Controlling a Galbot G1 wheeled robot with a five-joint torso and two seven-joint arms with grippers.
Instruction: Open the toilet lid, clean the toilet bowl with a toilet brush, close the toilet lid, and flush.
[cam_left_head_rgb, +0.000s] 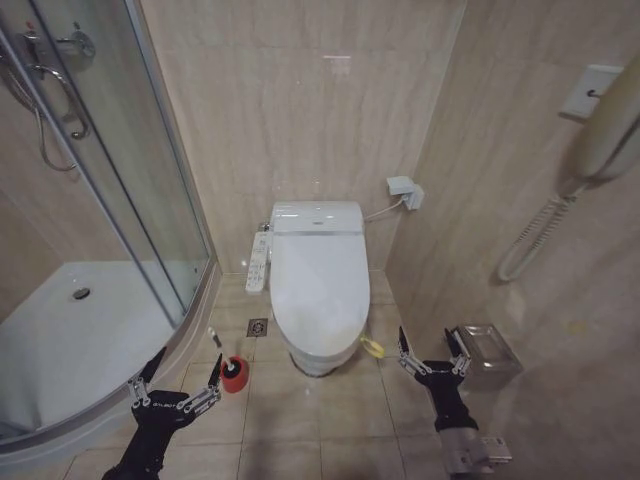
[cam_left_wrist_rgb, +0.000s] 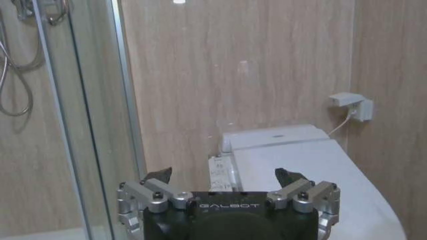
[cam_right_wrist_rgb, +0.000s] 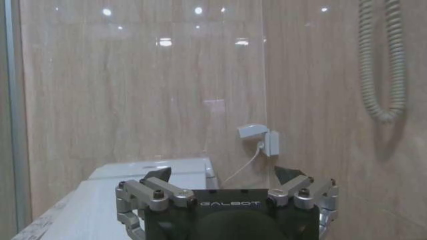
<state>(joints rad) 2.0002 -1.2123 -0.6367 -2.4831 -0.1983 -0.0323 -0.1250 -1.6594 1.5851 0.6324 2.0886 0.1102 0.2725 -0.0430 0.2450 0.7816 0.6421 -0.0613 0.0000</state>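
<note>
while toilet lid (cam_left_head_rgb: 320, 275) lies shut, left gripper (cam_left_head_rgb: 178, 383), right gripper (cam_left_head_rgb: 432, 353) (both spread)

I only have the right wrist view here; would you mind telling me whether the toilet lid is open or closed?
Observer: From the head view, the toilet lid is down, closed over the toilet bowl.
Operator: Thank you. Where is the toilet brush?
Observer: It stands in a red holder cup on the floor on the robot's left of the bowl; the toilet brush handle sticks up from it.
Operator: And how are the two grippers?
Observer: Both are open and empty. The left gripper hangs low next to the cup, and the right gripper is low on the bowl's other side, near a metal bin.
</note>
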